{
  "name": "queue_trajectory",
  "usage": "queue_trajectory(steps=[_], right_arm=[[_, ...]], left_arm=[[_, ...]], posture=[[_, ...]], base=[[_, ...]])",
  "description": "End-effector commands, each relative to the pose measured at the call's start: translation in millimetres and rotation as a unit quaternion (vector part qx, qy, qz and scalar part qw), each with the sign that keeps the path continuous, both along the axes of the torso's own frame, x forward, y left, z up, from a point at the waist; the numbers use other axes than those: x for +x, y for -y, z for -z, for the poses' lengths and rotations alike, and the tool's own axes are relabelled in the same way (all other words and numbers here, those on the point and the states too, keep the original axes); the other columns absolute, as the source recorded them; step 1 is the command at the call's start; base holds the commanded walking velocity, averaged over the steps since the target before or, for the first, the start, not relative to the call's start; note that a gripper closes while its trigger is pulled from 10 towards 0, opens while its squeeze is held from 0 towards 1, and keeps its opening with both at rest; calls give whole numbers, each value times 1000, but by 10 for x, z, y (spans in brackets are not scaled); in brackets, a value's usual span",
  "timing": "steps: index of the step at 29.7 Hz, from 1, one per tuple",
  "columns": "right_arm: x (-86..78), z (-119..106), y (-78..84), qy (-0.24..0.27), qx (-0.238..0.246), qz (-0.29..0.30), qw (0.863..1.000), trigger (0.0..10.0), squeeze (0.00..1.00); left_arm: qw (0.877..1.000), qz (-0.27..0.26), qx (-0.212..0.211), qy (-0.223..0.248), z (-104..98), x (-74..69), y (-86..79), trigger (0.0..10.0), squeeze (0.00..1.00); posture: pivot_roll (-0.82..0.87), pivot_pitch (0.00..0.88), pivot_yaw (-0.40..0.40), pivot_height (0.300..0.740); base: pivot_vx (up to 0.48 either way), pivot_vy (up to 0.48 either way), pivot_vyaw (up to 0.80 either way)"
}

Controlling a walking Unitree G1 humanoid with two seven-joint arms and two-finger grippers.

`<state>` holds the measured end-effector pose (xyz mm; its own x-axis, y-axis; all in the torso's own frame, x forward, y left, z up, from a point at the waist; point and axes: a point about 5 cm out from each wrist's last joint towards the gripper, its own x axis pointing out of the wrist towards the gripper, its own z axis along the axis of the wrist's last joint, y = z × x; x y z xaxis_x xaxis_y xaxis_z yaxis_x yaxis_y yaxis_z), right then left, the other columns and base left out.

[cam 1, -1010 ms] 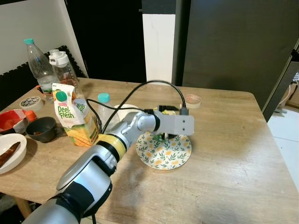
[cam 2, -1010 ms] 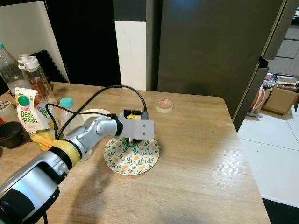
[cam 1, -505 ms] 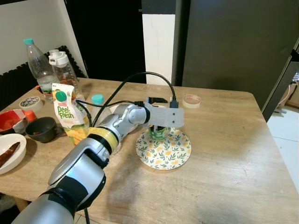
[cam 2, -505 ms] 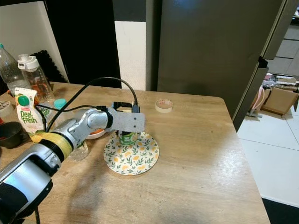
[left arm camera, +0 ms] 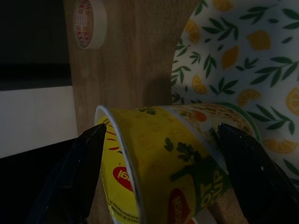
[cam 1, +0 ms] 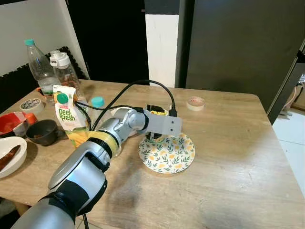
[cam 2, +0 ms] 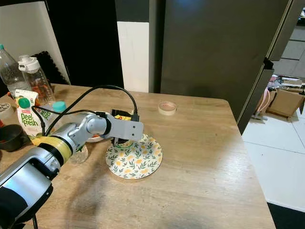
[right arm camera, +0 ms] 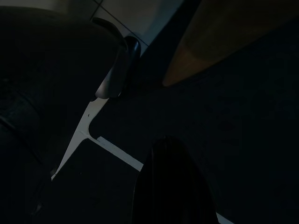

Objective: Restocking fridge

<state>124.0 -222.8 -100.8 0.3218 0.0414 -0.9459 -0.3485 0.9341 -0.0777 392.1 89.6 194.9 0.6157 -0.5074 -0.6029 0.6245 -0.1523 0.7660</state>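
A yellow noodle cup (left arm camera: 163,158) with red and green print is held tilted between the two black fingers of my left gripper (left arm camera: 164,140), which is shut on it. In the eye views my left gripper (cam 1: 155,134) sits at the far-left rim of the lemon-patterned plate (cam 1: 171,157), over the wooden table (cam 1: 228,157), with the wrist plate hiding most of the cup. My right arm hangs idle; its wrist view is dark, with one black finger (right arm camera: 170,182) above the floor.
To the left stand a juice carton (cam 1: 69,117), two tall bottles (cam 1: 40,67), a small teal-capped bottle (cam 1: 97,101), a black bowl (cam 1: 43,131) and a white bowl (cam 1: 9,152). A tape roll (cam 1: 195,102) lies at the back. The dark fridge (cam 1: 238,43) stands behind the table.
My left gripper has moved left with the cup, from over the plate's back edge to its left rim.
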Motion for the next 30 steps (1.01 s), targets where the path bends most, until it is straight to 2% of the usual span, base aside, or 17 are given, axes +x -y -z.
queue_trajectory(steps=[1, 7, 14, 18, 25, 30], right_arm=[[-55, 36, -99, -12, 14, -4, 1000, 10000, 0], [-2, 29, -142, -7, 16, -6, 1000, 10000, 0], [142, -4, -208, 3, 18, -10, 1000, 10000, 0], [158, -9, -210, 4, 17, -10, 1000, 10000, 0], [84, -11, -63, -2, 6, -6, 1000, 10000, 0], [59, -13, -20, -5, 3, -5, 1000, 10000, 0]], left_arm=[[1000, -4, 22, -2, -12, 10, -76, 10000, 0], [998, -1, 56, -18, 10, -7, -138, 10000, 0], [997, -12, 73, -7, -88, 21, -220, 10000, 0], [996, -17, 88, 0, -134, 36, -265, 10000, 0], [994, -16, 110, 10, -228, 51, -323, 10000, 0], [992, -13, 123, 12, -264, 49, -355, 10000, 0]], posture=[[-106, 0, 42, 740], [-106, 0, 45, 740], [-104, 0, 43, 740], [-104, 0, 42, 740], [-105, 0, 44, 740], [-103, 0, 41, 740]], base=[[0, 0, 0], [0, 0, 0], [0, 0, 0], [0, 0, 0], [0, 0, 0], [0, 0, 0]])
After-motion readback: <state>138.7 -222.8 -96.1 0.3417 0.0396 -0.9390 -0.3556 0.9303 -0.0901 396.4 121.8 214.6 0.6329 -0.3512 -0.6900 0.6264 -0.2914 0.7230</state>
